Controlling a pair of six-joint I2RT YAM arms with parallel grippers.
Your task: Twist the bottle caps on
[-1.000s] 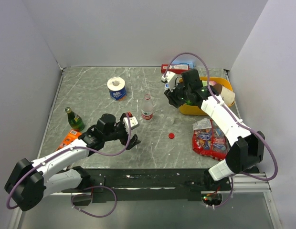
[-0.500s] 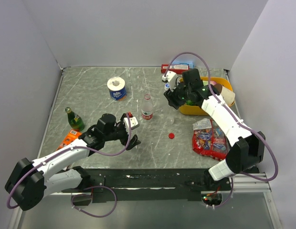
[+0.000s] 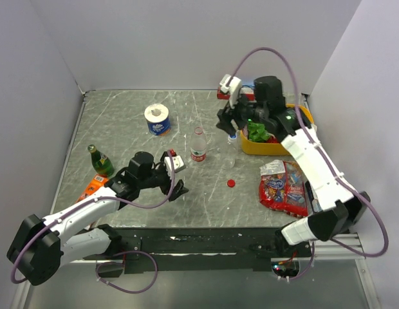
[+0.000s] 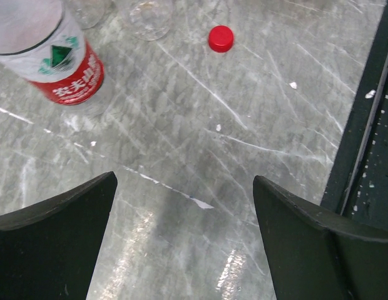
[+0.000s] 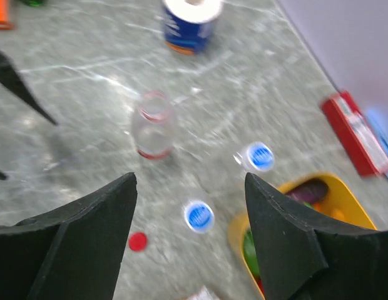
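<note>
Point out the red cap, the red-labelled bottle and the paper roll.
red cap [image 4: 221, 39], left wrist view, centre of its top face.
red-labelled bottle [image 4: 74, 78], left wrist view, on the red label band.
paper roll [image 3: 157, 114], top external view, on its white top.

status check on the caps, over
Left hand open, empty, near red-label bottle. Right hand open, empty, raised. Red cap loose on table, bottle uncapped. Path to cap clear.

The right gripper [image 5: 189, 187], jaws apart, hangs above a blue pale-centred round plastic cap [image 5: 199, 216], a second blue cap [image 5: 261, 156], a red plastic cap [image 5: 137, 241] and a clear red-banded bottle [image 5: 153, 128].
</note>
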